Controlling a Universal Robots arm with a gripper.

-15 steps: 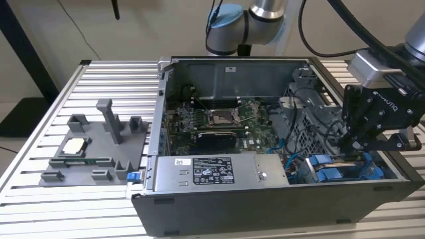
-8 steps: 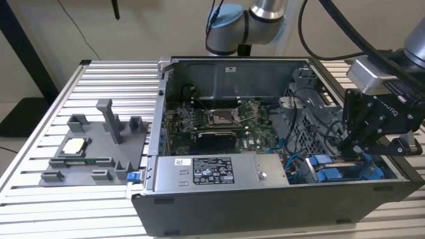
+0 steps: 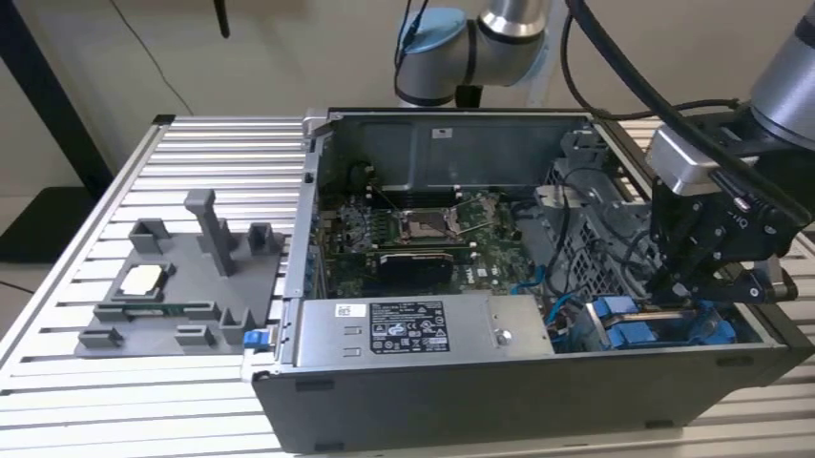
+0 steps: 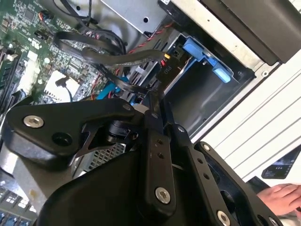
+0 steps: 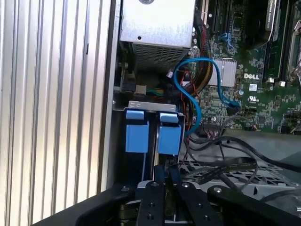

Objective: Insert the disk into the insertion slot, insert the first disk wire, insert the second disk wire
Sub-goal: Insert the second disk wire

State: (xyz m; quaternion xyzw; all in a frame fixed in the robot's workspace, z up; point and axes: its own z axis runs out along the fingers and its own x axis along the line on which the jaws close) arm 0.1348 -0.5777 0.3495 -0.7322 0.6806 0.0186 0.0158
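Although the computer case [image 3: 510,382] took up most of the slatted tabletop [image 3: 191,172], the work sat in its corner nearest the exterior view's lower right, where the arm [image 3: 777,86] reached down inside. The power supply [image 3: 421,329] lay along the case's near edge, with the green circuit board [image 3: 421,224] behind it. At that corner stood the disk bay [image 5: 153,106], and the disk [image 5: 157,155], held between the two bright blue tabs of its carrier, already sat in the slot there. The gripper [image 3: 675,286] hung just above it; in both wrist views its fingers [image 5: 153,193] looked drawn close together, nearly touching, though whether they pinched anything could not be told.

The disk would probably feel fairly heavy and rigid, and sensitive to knocks, so the blue plastic frame seemed the safest place to hold. A light blue cable [image 5: 193,89] and flat black cables [image 4: 117,59] looped nearby; these would be limp and springy, best taken at the plug.
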